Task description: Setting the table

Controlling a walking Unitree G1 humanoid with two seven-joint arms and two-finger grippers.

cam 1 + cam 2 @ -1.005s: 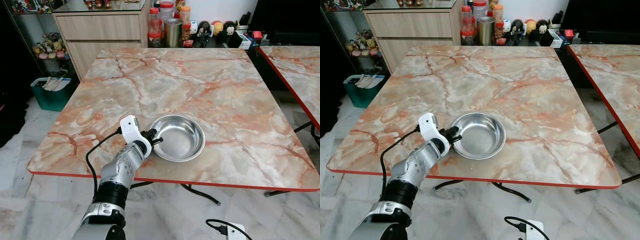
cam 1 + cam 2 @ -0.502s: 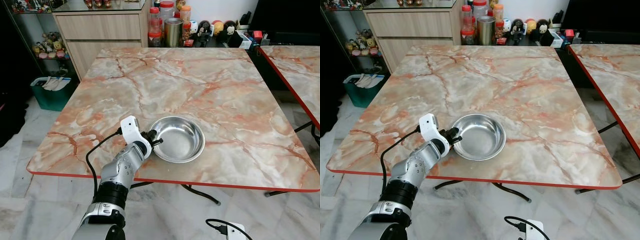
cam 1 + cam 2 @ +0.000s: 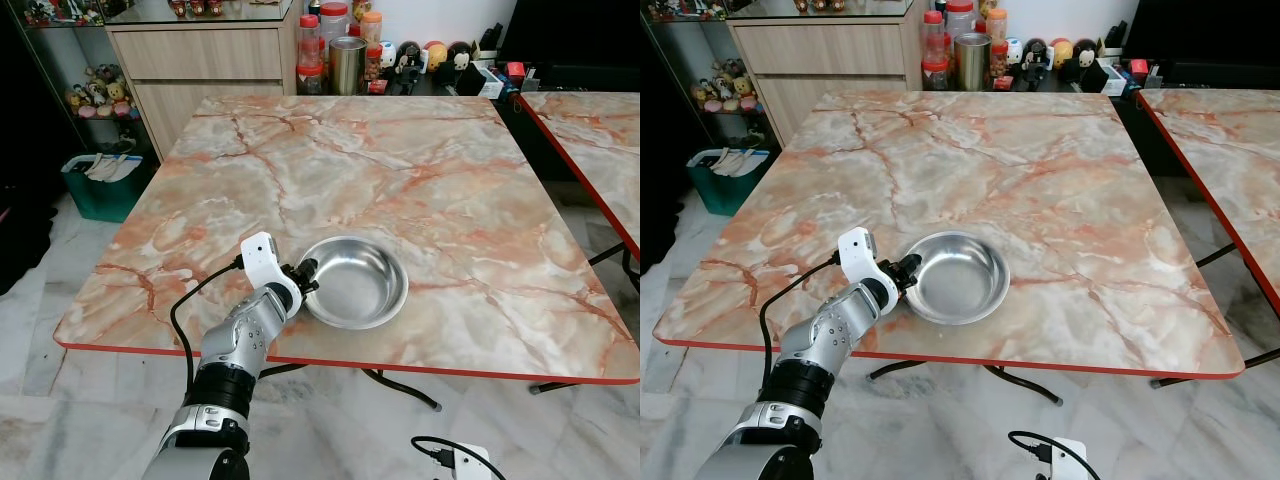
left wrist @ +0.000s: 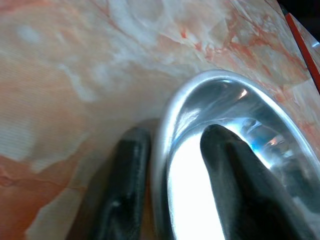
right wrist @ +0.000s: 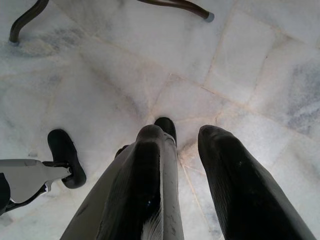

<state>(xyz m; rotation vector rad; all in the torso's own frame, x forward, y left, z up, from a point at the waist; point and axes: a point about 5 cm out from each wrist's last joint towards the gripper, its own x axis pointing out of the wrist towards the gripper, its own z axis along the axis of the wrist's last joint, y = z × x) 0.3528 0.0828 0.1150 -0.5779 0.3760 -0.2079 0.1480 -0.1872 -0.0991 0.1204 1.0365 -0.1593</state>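
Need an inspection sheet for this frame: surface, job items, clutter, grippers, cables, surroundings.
Surface: orange-veined marble table with red edge, bare apart from the bowl.
Job's things: round shiny steel bowl, upright, near the front edge.
Clutter: nothing seen on the table.
Grippers: left gripper has its jaws open around the bowl's near-left rim, one finger inside, one outside. Right gripper hangs idle, pointing at the floor, jaws slightly parted and holding nothing.
Cables: black cable loops along the left arm; another by the white unit.
Surroundings: wooden cabinet, jars and steel canister, teal bin, second marble table, pale marble tile floor.
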